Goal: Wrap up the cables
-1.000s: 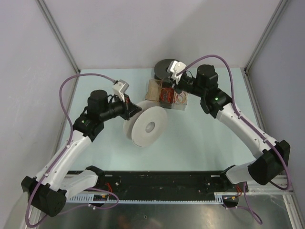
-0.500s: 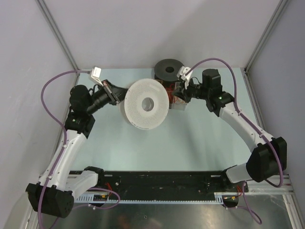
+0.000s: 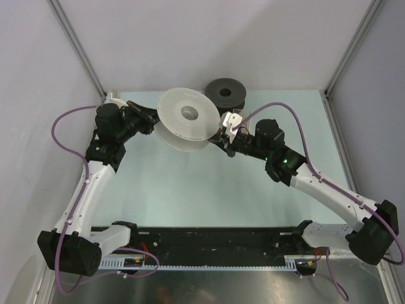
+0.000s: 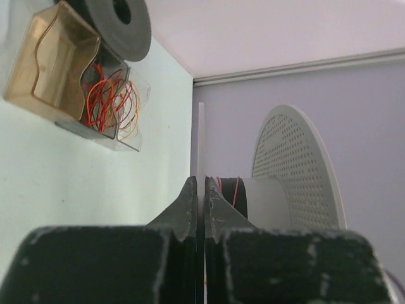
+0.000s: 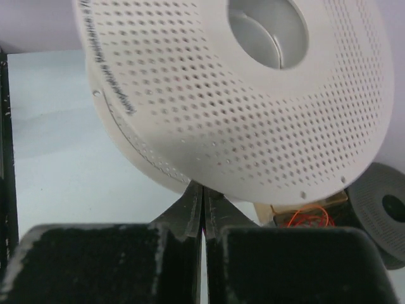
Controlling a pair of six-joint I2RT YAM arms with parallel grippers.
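My left gripper [image 3: 154,120] [image 4: 201,190] is shut on the thin flange of the white perforated spool [image 3: 186,119], holding it raised and tilted at the back of the table. A few thin red wire turns [image 4: 235,190] lie on its hub. My right gripper [image 3: 218,140] [image 5: 202,193] is shut, its tips right under the spool's lower right rim [image 5: 253,126]; I see nothing clearly between them. Loose red and orange wire coils [image 4: 107,104] [image 5: 307,217] lie in a clear box. No pale whitish-pink cable shows.
A black spool [image 3: 226,94] [image 4: 120,25] stands at the back beside the clear box [image 4: 54,69]. Side walls close in left, right and behind. A black rail [image 3: 215,244] runs along the near edge by the arm bases.
The left arm has swung the white spool from the table's middle up to the back left. The right gripper has left the clear box and moved left and nearer, to the spool's rim.
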